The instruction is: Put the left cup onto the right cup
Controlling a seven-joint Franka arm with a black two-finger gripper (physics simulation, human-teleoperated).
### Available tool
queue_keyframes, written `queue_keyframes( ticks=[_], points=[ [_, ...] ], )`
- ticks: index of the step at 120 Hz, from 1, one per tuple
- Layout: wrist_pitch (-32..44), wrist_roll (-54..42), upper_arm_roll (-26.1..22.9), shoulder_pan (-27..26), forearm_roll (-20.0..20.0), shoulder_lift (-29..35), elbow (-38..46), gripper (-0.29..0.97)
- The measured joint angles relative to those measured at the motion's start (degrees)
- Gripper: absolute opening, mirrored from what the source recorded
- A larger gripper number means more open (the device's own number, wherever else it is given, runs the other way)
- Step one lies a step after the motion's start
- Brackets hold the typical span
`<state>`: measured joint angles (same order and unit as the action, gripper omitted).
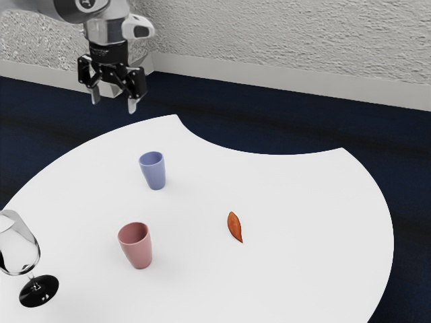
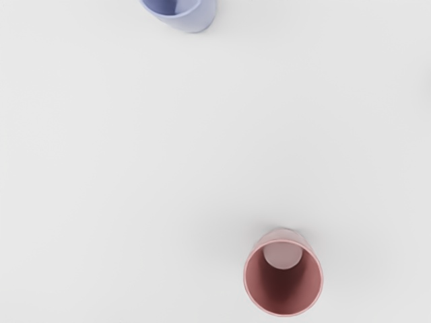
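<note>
A blue cup (image 1: pixel 153 169) stands upright on the white table (image 1: pixel 303 222), with a pink cup (image 1: pixel 135 245) upright nearer the front edge. My gripper (image 1: pixel 112 102) hangs high above the table's back left part, open, nothing between its fingers, well above and behind both cups. From the hand's camera I look down into the pink cup (image 2: pixel 283 280), and the blue cup (image 2: pixel 180 13) sits apart from it on the bare tabletop.
An orange leaf-shaped piece (image 1: pixel 235 227) lies flat to the right of the pink cup. A clear wine glass (image 1: pixel 19 257) with a black foot stands at the front left corner. The table's back edge has a curved cutout (image 1: pixel 256 145).
</note>
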<state>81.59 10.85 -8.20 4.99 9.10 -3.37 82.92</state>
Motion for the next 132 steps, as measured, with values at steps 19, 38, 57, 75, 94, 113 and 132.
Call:
queue_keyframes(
  ticks=[19,38,57,75,94,113,132],
  points=[
    [2.68,0.21,-0.24,0.85,0.21,-2.94,-0.08,0.68],
    [8.76,0.27,0.16,0.44,0.39,-8.97,-0.16,0.68],
    [15.03,0.33,2.09,0.52,0.52,-14.97,-0.25,0.68],
    [20.75,-0.09,4.97,0.58,0.50,-19.74,-0.87,0.68],
    [27.43,-1.76,6.09,0.52,0.34,-24.17,-1.34,0.68],
    [31.21,-3.44,6.01,0.47,0.11,-28.05,-4.66,0.68],
    [33.89,-5.25,6.16,0.95,-0.31,-31.25,-5.92,0.68]
  ],
)
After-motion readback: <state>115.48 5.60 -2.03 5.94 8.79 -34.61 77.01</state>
